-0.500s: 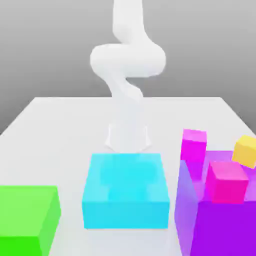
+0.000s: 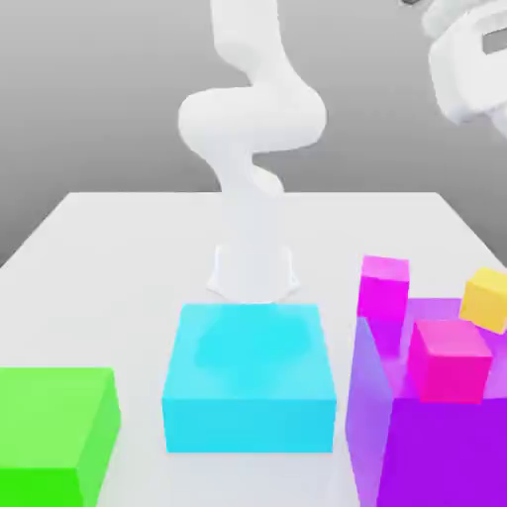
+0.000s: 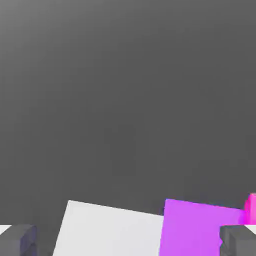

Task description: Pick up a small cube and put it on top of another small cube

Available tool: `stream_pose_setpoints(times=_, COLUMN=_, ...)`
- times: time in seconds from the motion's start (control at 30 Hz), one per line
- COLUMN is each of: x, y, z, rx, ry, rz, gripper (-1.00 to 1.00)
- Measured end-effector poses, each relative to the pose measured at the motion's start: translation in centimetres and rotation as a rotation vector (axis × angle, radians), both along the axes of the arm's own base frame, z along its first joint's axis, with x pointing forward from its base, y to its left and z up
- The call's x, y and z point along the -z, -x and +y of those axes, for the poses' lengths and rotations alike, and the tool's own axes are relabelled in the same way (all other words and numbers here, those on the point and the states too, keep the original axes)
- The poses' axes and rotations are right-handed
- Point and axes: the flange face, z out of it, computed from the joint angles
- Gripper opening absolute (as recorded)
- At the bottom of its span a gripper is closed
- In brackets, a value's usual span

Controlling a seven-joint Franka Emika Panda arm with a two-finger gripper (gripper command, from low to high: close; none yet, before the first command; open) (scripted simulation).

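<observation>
Our gripper [image 3: 128, 241] is spread wide and empty, its hand [image 2: 473, 59] at the exterior view's upper right. Lower right, we see a purple bin [image 2: 436, 451] holding a pink cube [image 2: 451, 358], a magenta cube [image 2: 383, 287] and a yellow cube [image 2: 488, 298]. A cyan block [image 2: 250, 378] sits centre, a green block [image 2: 54, 431] lower left

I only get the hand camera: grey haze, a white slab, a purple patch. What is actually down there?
Observer: A white table carrying big blocks: a green block, a cyan block and a purple box.
Operator: Any small cubes?
Observer: Three, by the purple box: a magenta cube, a pink cube and a yellow cube.
Operator: Where is the hand?
Observer: High above them, at the exterior view's upper right, the gripper open and holding nothing.
</observation>
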Motion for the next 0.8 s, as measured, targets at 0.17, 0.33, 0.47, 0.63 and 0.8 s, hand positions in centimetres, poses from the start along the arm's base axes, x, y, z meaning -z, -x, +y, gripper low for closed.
stream_pose_setpoints(times=0.17, x=11.0, y=5.5, z=7.4, rx=-0.065, ry=0.061, rz=0.16, gripper=0.0)
stream_pose_setpoints(times=0.33, x=21.3, y=12.1, z=7.0, rx=-0.115, ry=0.253, rz=0.26, gripper=0.0)
stream_pose_setpoints(times=0.47, x=26.6, y=16.3, z=4.8, rx=-0.158, ry=0.374, rz=0.3, gripper=0.0)
stream_pose_setpoints(times=0.63, x=32.0, y=17.0, z=4.5, rx=-0.165, ry=0.391, rz=0.307, gripper=0.0)
stream_pose_setpoints(times=0.8, x=32.9, y=17.0, z=4.5, rx=-0.165, ry=0.391, rz=0.305, gripper=-1.0)
